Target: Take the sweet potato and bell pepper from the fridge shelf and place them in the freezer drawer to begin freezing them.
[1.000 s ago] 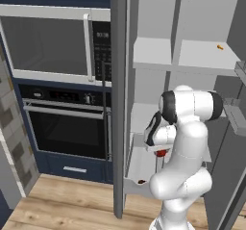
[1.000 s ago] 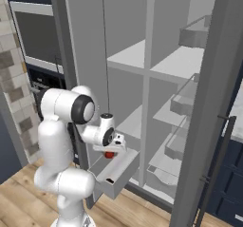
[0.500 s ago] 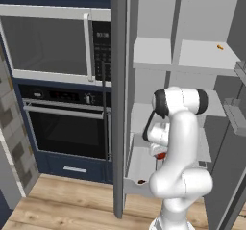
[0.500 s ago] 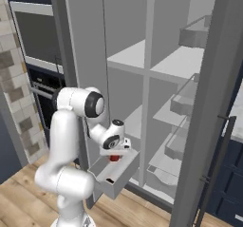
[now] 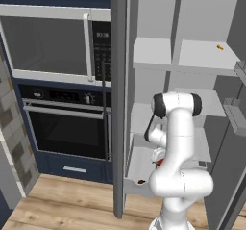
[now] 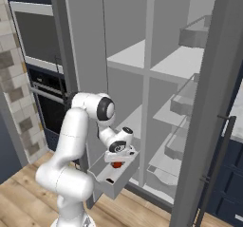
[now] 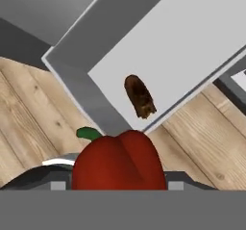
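Right base view gives you the freezer drawer pulled out at the fridge's bottom, with the tool just above its open top, clenched around the bell pepper. Hand view shows you the sweet potato lying on the drawer floor near one long wall, toward a corner.

Microwave seen at 10 o'clock in left base view, built-in oven directly beneath it. Navy drawer with silver handle set under oven. Wooden floor at 7 o'clock. Tiled wall at 9 o'clock in right base view. Tiny orange sliver at 2 o'clock.
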